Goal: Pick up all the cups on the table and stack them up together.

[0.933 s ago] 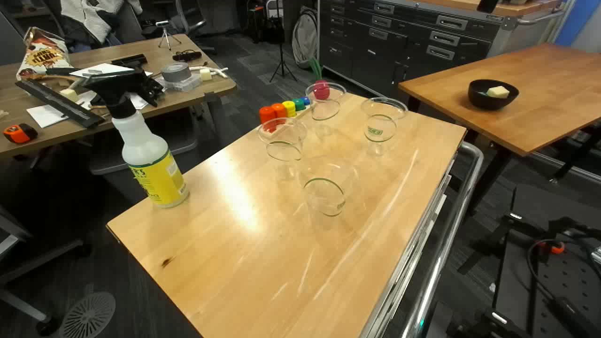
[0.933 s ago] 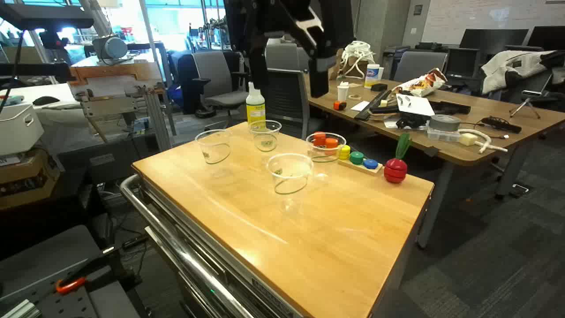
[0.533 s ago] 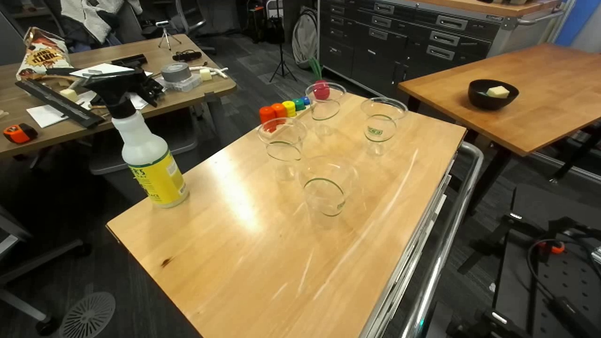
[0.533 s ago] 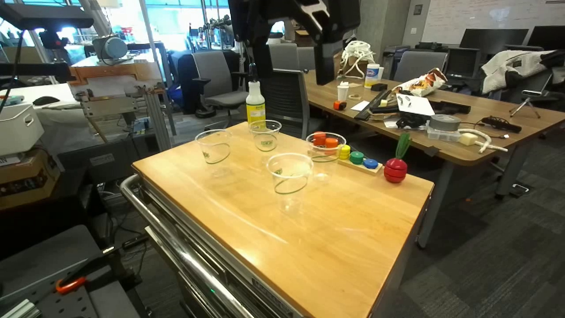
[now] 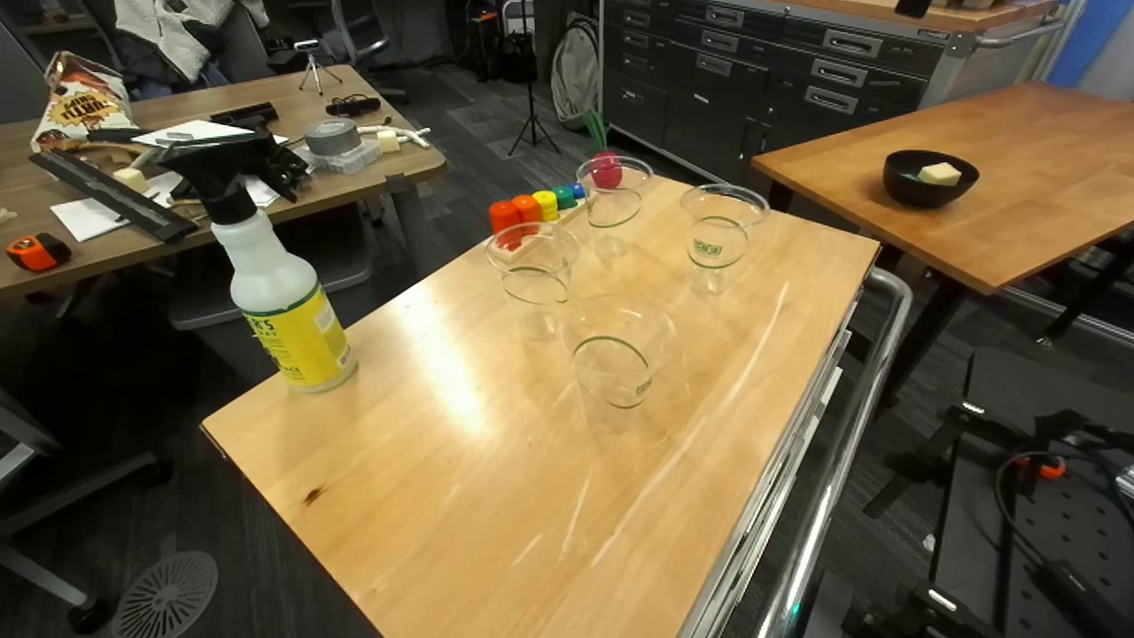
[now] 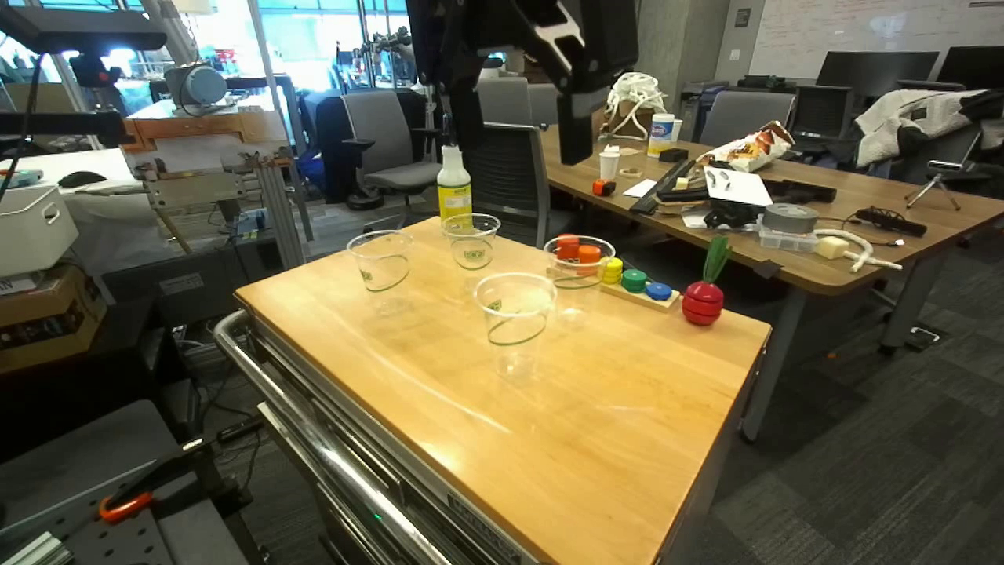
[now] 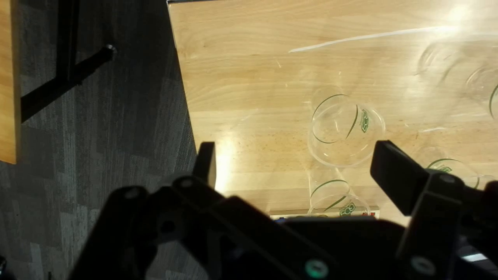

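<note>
- In both exterior views four cups [image 5: 625,372] are seen upright on the surface [image 6: 596,447], mouths up, none nested. In an exterior view they are placed as a near cup [image 6: 515,322], a left cup [image 6: 381,267], a far cup [image 6: 471,247] and a right cup [image 6: 576,276], the last near the coloured blocks [image 6: 634,280].
- The pincer [image 6: 522,141] is positioned above the surface, spread wide, with nothing gripped.
- The step in hand is judged to be the approach to a first cup; the near cup seems best suited. In the wrist view it is shown right of midway between the fingers [image 7: 395,175], so centring should be done before lowering.
- The clear walls are easily misjudged; the green rings and rims should be used as guides.
- The sides should be pinched lightly below the rim, as thin plastic may be buckled.
- The lift should be kept straight until the other rims are cleared. The left cup, well apart from the coloured blocks, could be used as the base.
</note>
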You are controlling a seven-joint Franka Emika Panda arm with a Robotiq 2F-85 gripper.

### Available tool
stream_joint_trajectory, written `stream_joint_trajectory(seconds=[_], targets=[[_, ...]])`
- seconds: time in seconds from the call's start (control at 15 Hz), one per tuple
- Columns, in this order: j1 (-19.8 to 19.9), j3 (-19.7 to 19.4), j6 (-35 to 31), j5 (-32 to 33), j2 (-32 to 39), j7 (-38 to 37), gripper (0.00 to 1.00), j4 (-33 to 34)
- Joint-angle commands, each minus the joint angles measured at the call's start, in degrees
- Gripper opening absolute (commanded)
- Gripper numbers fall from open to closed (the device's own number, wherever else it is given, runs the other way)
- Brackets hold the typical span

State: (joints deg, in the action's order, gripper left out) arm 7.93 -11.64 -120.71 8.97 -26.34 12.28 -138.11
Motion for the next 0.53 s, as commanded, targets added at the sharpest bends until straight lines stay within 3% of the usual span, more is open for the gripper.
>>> stream_joint_trajectory(seconds=[0.0,0.47], targets=[[0.12,0.79,0.66,-0.04,5.73,-1.29,1.00,3.66],[-1.61,2.17,-0.03,-2.66,18.11,-0.64,1.00,6.09]])
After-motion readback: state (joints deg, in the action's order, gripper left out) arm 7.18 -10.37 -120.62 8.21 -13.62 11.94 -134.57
